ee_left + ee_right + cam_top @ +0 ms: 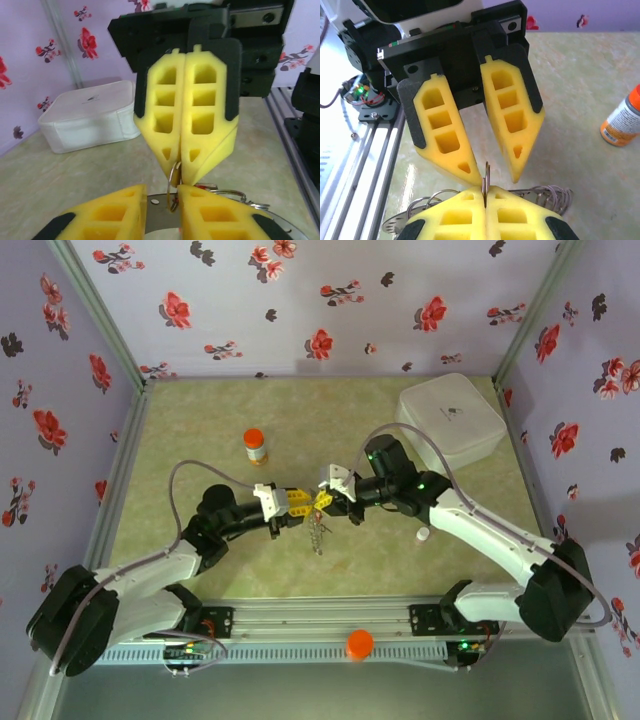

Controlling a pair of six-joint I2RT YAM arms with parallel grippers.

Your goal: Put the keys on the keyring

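Both grippers meet above the middle of the table. My right gripper [328,500] [485,192] is shut on a small thin silvery ring [486,175] [173,175] that stands upright between its pads. My left gripper [305,502] [162,200] faces it with its jaws open around the same ring, one fingertip [476,172] touching it. A bunch of keys and rings [318,530] hangs below the two grippers. Under the fingers lie a flat grey metal piece [160,215], a bit of red tag [204,185], larger wire rings [427,200] and a silvery coil [552,195].
An orange-capped bottle [255,446] [622,120] stands behind and left of the grippers. A white box [450,420] [87,117] sits at the back right. A small white cap [423,535] lies beside the right arm. The aluminium rail [330,625] runs along the near edge.
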